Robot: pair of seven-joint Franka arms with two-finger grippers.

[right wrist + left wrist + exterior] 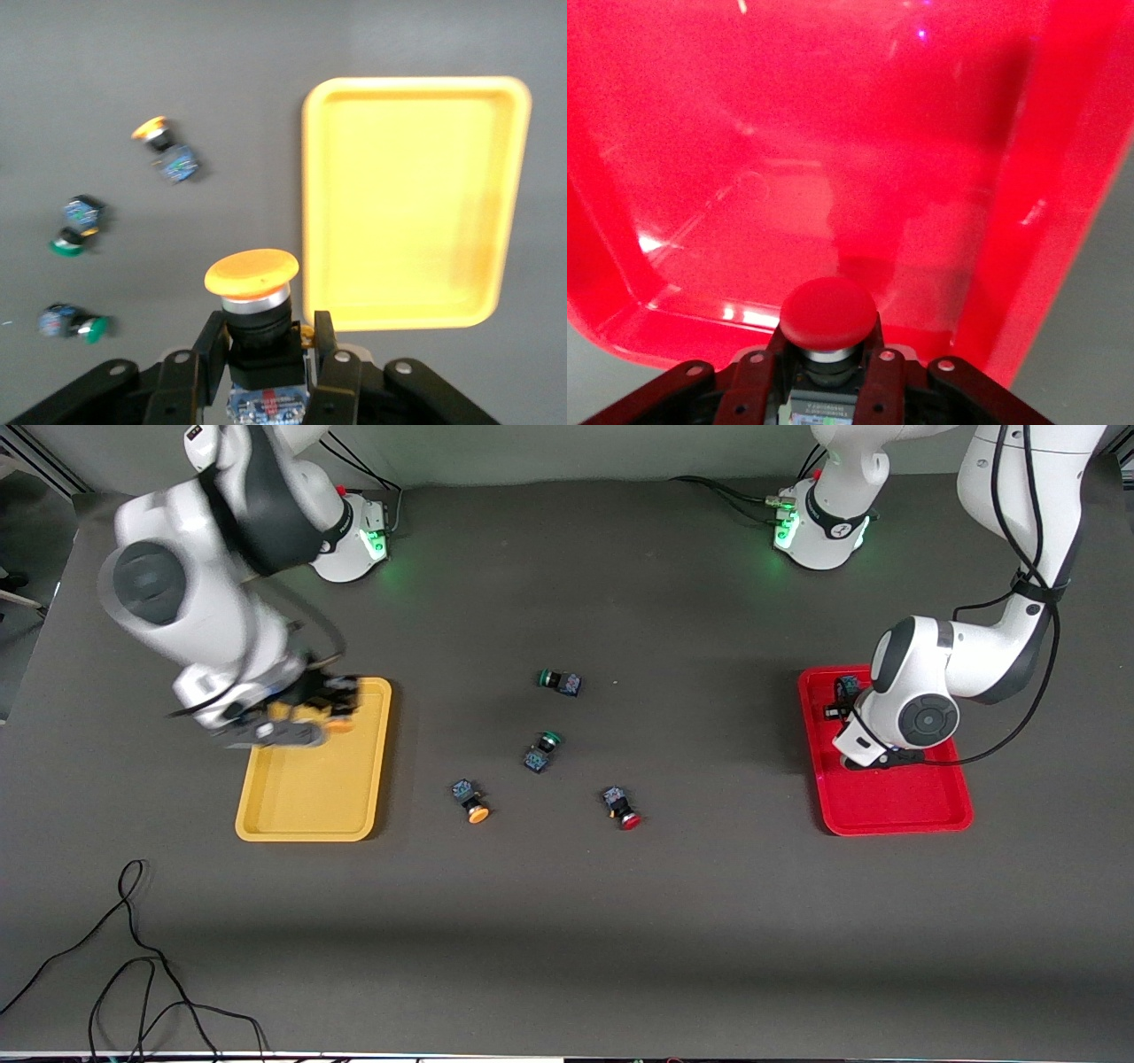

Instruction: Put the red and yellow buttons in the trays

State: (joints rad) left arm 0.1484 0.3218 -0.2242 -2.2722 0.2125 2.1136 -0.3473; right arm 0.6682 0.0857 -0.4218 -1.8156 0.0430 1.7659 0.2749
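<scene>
The right arm's wrist [221, 664] is motion-blurred, the left gripper [842, 701] is mostly hidden under its own wrist, both held buttons' bodies run off the wrist views' edges, and the red tray [1063, 177] is cut off on 3 sides.

Front view, frame centre: uppermost switch [561, 682], middle switch [542, 750] below it, two lowest switches [470, 801] [621, 807] side by side.

Right gripper [261, 332], clamping a push-button switch [251, 273], is at the upper edge of the left-end tray [310, 815].

Left gripper [828, 354], clamping another switch [829, 314], is low over the right-end tray [895, 810].
</scene>
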